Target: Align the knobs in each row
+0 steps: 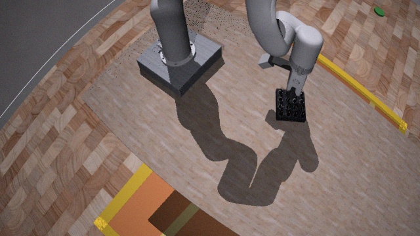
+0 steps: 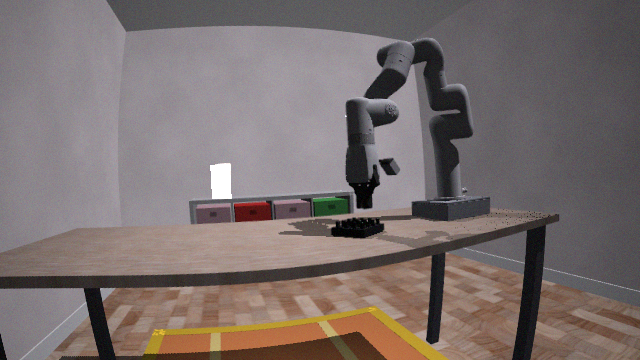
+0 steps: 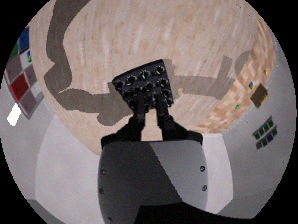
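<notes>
The black knob box (image 1: 285,120) (image 2: 350,233) (image 3: 137,70) stands flat on the table, its several black knobs (image 1: 289,113) (image 3: 144,75) facing up. The white lines, marks and names are too small and dark to read. The socket cannot be made out. My gripper (image 2: 364,207) (image 3: 150,101) points down and hangs above the box, clear of the knob tops in the exterior view. Its fingers stand a little apart with nothing between them. They hide some knobs nearest to the gripper in the wrist view, and the arm covers one edge of the box in the top view.
The grey base block (image 1: 197,72) (image 2: 450,209) of the arm stands on the table (image 1: 131,115) (image 2: 150,255). The arm's shadow falls across the table beside the box. A shelf with coloured bins (image 2: 252,211) stands behind the table.
</notes>
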You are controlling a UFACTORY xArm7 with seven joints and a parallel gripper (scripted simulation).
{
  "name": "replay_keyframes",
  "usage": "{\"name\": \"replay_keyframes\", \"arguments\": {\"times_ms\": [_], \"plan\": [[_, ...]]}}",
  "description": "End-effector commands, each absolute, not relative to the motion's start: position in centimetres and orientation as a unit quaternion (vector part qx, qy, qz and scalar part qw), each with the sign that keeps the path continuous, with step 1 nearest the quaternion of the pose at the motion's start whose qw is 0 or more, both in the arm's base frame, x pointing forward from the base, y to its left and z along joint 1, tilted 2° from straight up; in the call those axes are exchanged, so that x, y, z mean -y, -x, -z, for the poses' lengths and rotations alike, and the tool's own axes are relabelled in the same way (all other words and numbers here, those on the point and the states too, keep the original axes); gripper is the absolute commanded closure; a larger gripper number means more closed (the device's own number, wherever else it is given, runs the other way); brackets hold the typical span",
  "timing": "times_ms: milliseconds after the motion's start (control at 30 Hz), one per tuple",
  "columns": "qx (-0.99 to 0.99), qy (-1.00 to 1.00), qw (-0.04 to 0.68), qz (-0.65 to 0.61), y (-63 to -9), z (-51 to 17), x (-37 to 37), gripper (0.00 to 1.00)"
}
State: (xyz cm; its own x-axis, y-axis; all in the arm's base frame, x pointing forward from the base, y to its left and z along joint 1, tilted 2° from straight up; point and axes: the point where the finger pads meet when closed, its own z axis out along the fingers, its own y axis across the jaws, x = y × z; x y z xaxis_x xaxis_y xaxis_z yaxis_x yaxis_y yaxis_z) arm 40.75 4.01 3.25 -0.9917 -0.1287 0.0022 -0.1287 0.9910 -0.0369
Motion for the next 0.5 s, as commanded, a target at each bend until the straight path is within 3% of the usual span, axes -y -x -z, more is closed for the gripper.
{"name": "replay_keyframes", "arguments": {"times_ms": [0,467], "plan": [[-0.998,0.065,0.002,0.018,-40.9,-2.9,-4.0,0.81],[-0.998,0.065,0.002,0.018,-41.0,-1.4,-4.0,0.81]]}}
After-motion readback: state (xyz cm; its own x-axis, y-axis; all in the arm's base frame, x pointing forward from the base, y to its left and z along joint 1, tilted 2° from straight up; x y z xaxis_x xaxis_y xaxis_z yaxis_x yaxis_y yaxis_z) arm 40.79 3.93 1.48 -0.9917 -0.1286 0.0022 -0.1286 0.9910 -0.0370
